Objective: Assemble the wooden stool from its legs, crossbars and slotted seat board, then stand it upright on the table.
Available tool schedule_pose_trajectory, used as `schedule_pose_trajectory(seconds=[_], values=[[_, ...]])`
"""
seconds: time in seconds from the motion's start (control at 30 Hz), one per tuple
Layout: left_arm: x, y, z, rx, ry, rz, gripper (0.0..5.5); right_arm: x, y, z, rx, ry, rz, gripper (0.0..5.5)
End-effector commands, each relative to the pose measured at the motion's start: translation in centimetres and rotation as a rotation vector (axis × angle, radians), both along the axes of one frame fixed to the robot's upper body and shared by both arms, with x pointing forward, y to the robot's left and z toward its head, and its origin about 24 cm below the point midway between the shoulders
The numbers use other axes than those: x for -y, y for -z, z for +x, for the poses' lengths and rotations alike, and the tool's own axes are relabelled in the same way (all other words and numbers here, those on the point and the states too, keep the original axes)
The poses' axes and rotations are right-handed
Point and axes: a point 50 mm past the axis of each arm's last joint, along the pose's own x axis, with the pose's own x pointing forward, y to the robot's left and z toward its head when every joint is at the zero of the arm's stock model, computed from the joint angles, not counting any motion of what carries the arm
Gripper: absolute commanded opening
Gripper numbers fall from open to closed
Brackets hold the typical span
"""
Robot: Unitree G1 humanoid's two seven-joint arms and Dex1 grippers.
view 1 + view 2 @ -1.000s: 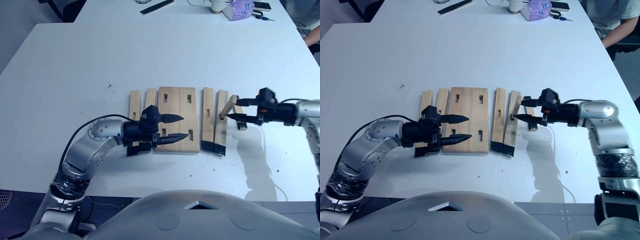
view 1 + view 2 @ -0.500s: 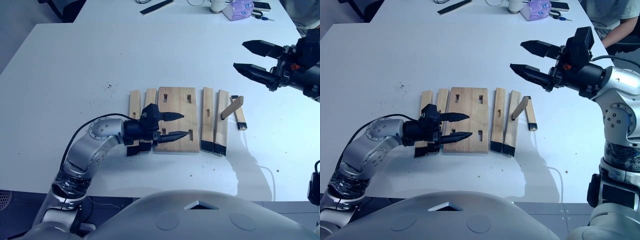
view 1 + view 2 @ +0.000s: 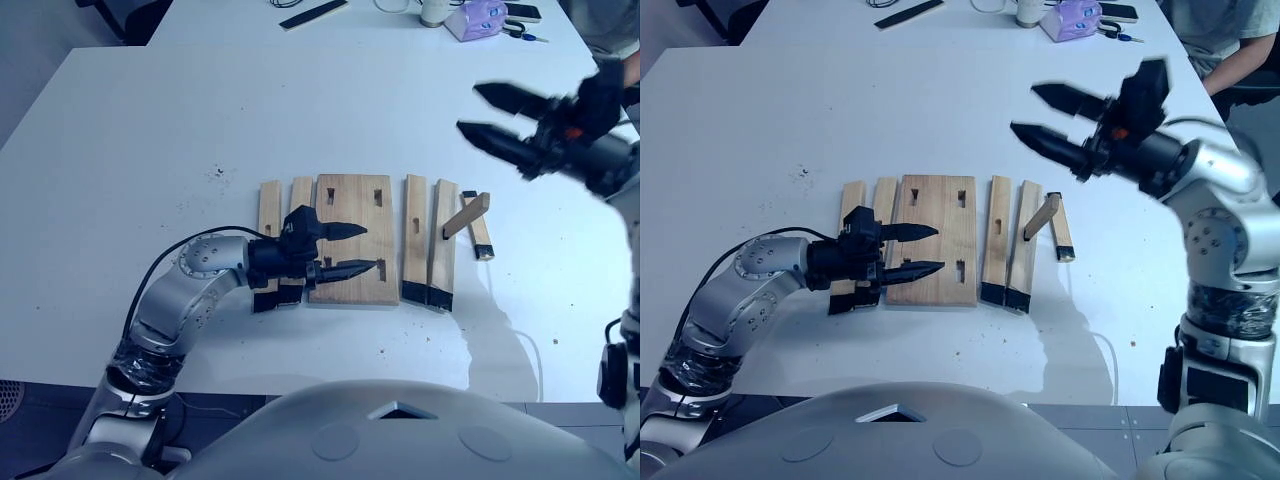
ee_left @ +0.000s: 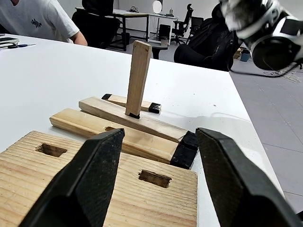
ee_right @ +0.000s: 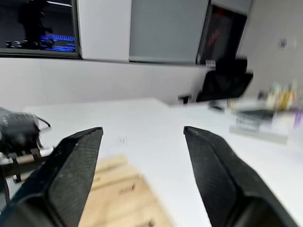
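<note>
Left hand (image 3: pixel 357 249) hovered spread over the seat board (image 3: pixel 350 212), near corner, right hand (image 3: pixel 482 112) hung spread high above the table (image 3: pixel 150 120), well apart from the tilted crossbar (image 3: pixel 466 215)

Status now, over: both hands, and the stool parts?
Left hand open, low over seat board. Right hand open, empty, high above table. One crossbar stands tilted in a leg; other parts lie flat, unassembled.

Two arms in rounded silver shells: the silver left arm (image 3: pixel 195 278) trailed by a thin black cable (image 3: pixel 160 262). They end in the matte-black left gripper (image 3: pixel 368 248) and right gripper (image 3: pixel 468 108) with tapered, wedge-shaped fingers — a small orange mark (image 3: pixel 1118 131) behind the right's.
</note>
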Motion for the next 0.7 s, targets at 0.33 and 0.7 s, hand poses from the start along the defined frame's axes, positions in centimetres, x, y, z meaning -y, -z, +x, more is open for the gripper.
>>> schedule_pose_trajectory(seconds=[0.33, 0.7], values=[[-0.1, -0.1, 0.0, 0.010, 0.010, 0.011, 2.81, -0.7, 0.0, -2.0, 0.018, 0.021, 0.047, 3.15], [-0.2, 0.5, 0.1, 0.012, -0.033, 0.020, 2.81, -3.2, 5.6, -8.5, -0.198, -0.200, -0.213, 3.15]])
